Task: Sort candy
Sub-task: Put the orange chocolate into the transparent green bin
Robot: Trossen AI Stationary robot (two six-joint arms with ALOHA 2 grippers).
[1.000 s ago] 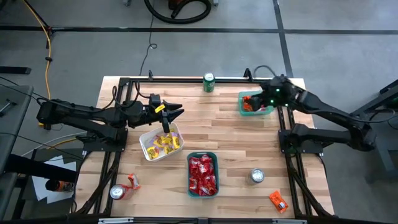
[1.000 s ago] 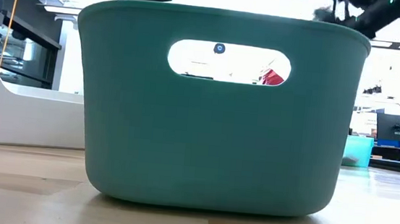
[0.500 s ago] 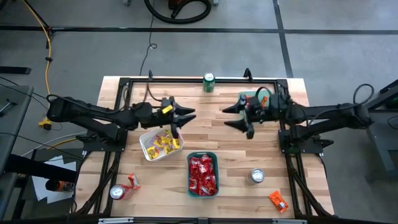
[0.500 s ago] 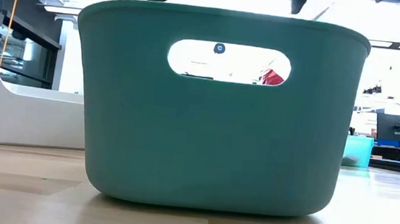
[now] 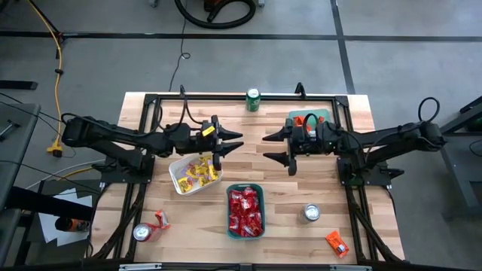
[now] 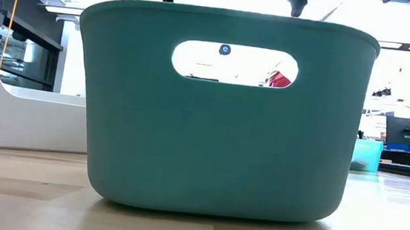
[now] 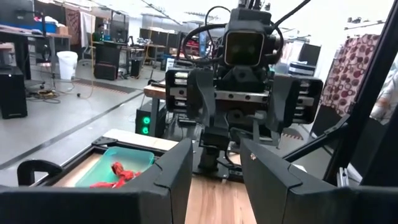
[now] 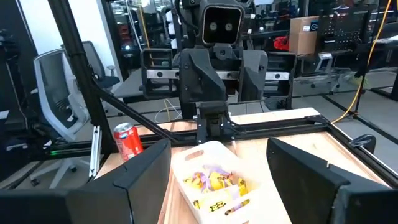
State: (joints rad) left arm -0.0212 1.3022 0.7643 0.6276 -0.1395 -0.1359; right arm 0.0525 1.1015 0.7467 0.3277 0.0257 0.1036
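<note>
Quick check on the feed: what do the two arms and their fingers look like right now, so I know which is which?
Both arms are dark, jointed, with black cables looped along them. The left gripper has a yellow tag at its wrist; the right gripper has none. Each has two broad, wedge-shaped black fingers and a boxy wrist camera housing.

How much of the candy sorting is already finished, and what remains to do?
Mostly done: yellow candy fills the white tray, red candy the teal tray. Nothing is in hand: the left gripper and right gripper face each other over the table, both empty. Left: two orange packets near the front edge.
</note>
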